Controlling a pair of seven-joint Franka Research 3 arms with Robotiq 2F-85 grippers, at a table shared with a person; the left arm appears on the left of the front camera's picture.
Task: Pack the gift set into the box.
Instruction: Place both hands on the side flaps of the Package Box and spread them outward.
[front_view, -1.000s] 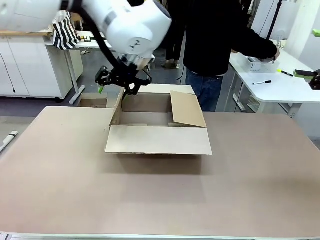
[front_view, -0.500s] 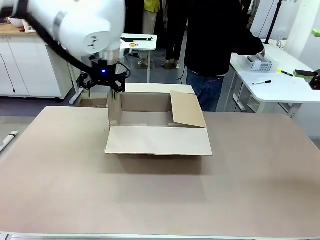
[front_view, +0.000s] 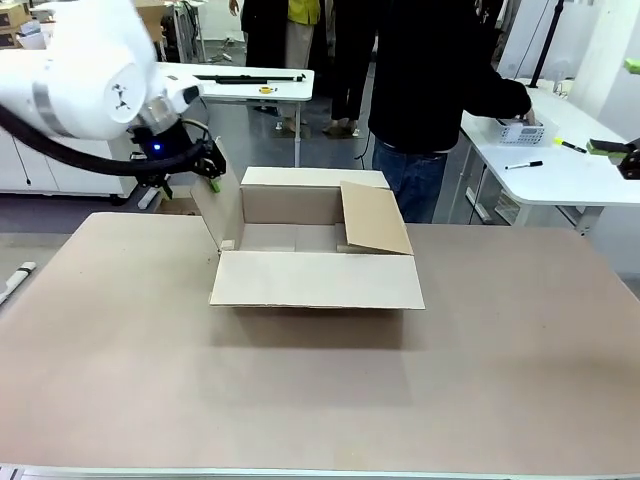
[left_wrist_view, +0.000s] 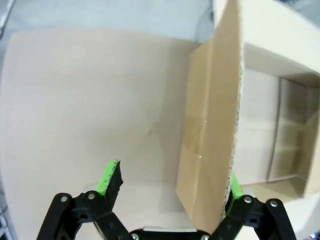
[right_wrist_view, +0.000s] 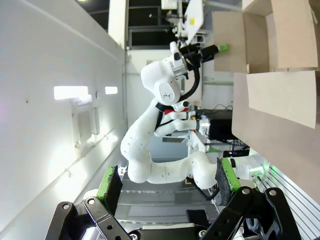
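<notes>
Jaws on left gripper (left_wrist_view: 170, 189) stand apart w/ the left flap (left_wrist_view: 210, 125) of the box (front_view: 300, 208) btwn them. Flap edge rests against one green pad (left_wrist_view: 233, 187) and the other pad is clear of it, so not clamped. Box sits mid-table toward the far side, top open; inside looks bare as far as seen, so gift set not yet packed. Step in hand, prob.: opening flaps to clear the mouth. Left flap stands near upright, tipped a bit outward; near flap (front_view: 315, 280) sticks out above table (front_view: 320, 400); far flap (front_view: 315, 177) tips back; right flap (front_view: 375, 220) leans in over the opening, i.e. the obstruction. Next move prob. needs left flap pushed fully outward, then right flap bent back, w/o dragging the carton. Room: wide bare tabletop left, right and near side of box; a person (front_view: 430, 90) stands close behind box, so tight there. Right gripper (right_wrist_view: 167, 187) jaws wide apart, nothing btwn, well away from box.
</notes>
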